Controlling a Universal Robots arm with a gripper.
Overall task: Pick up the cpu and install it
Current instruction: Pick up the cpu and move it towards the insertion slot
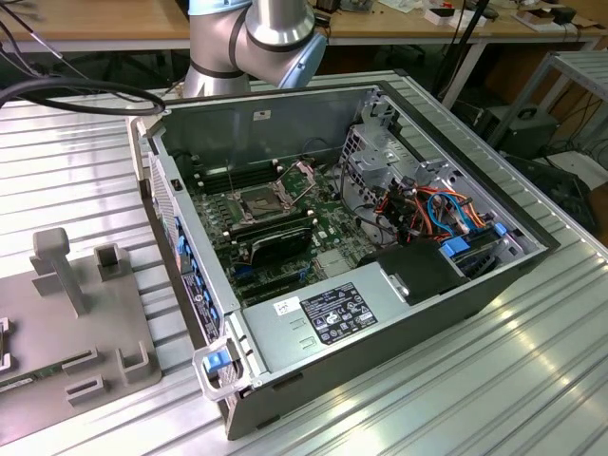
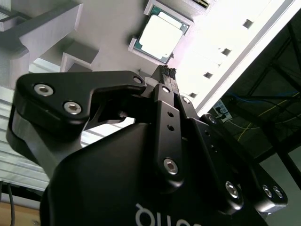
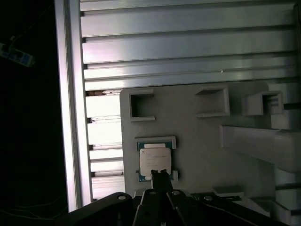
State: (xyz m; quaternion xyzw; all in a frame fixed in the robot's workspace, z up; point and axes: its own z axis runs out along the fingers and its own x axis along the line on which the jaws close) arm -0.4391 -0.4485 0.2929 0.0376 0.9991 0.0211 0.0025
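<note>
Gripper (image 2: 168,71) is pinched narrow and empty, cpu (image 2: 161,36) at its twelve o'clock. Pickup stage, probably needs opening first.

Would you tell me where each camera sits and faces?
Exterior view: off the arm, looking down into the open computer case; arm beyond it.
First wrist view: on the arm, facing the cpu past the tool.
Second wrist view: on the arm, along the tool's body toward the cpu.
Both wrist views share cpu and tool.

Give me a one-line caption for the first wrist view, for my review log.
Gripper, fingers together, poised close to the cpu, which lies in its slot on the grey holder plate.
</note>
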